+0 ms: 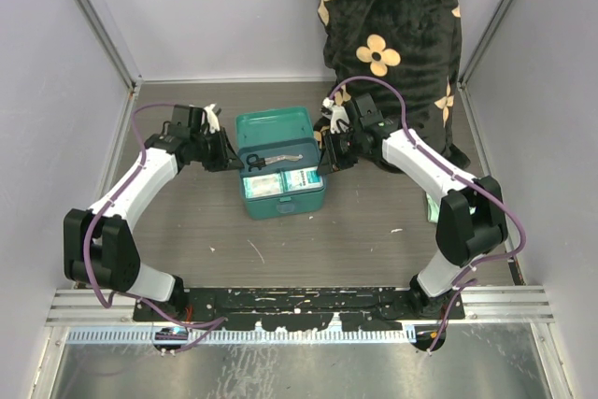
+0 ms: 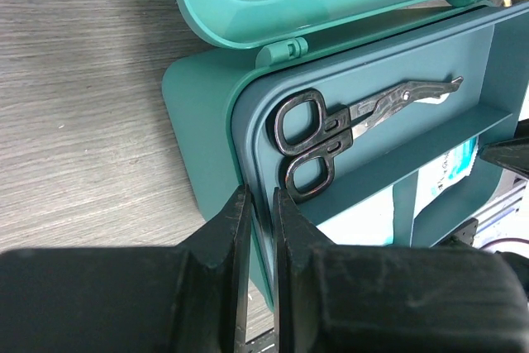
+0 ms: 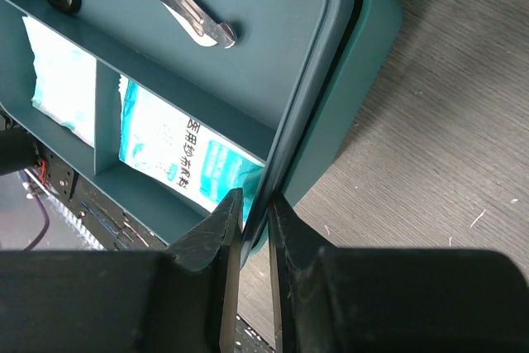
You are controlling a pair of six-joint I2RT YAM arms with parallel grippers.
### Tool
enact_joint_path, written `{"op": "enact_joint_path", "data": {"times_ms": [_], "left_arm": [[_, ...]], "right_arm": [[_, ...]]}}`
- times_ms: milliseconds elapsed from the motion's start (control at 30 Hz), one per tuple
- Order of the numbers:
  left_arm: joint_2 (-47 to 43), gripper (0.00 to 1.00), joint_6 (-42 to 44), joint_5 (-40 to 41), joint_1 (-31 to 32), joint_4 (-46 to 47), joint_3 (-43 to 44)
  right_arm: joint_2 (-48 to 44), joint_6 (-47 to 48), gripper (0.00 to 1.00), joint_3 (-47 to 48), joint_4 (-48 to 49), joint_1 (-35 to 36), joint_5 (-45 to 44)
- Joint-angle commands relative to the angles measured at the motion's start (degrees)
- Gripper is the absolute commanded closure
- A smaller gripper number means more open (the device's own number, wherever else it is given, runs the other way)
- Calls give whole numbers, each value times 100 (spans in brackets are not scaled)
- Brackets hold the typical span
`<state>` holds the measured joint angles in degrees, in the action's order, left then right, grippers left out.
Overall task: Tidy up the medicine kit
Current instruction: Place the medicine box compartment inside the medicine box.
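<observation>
Fingertips of the left gripper [image 1: 229,160] and right gripper [image 1: 327,158] meet opposite sides of the open medicine kit [image 1: 284,205], which sits mid-way across the table [image 1: 187,221] with its lid back. Left wrist view: its fingers pinch the left rim of the divided tray [image 2: 372,68], which holds scissors [image 2: 335,128]. Right wrist view: its fingers are clamped on the tray's right rim, beside a packet [image 3: 178,150].

The medicine kit [image 1: 280,201] has its lid [image 1: 273,128] lying open behind it. In the kit rests a divided tray [image 2: 413,134], with scissors [image 2: 343,121] in its rear section and packets [image 3: 178,150] in the front ones. The left gripper [image 2: 260,194] straddles the tray's left rim, the right gripper [image 3: 253,197] its right rim
</observation>
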<state>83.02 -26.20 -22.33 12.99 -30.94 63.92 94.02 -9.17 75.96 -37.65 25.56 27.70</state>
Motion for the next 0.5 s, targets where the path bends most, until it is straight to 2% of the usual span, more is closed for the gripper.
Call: {"op": "enact_joint_path", "data": {"times_ms": [0, 467], "left_arm": [[10, 100, -153, -408, 59, -167, 447], [249, 100, -250, -430, 61, -449, 668]], "right_arm": [[25, 44, 83, 330, 127, 199, 682], [319, 28, 80, 600, -89, 197, 684]]}}
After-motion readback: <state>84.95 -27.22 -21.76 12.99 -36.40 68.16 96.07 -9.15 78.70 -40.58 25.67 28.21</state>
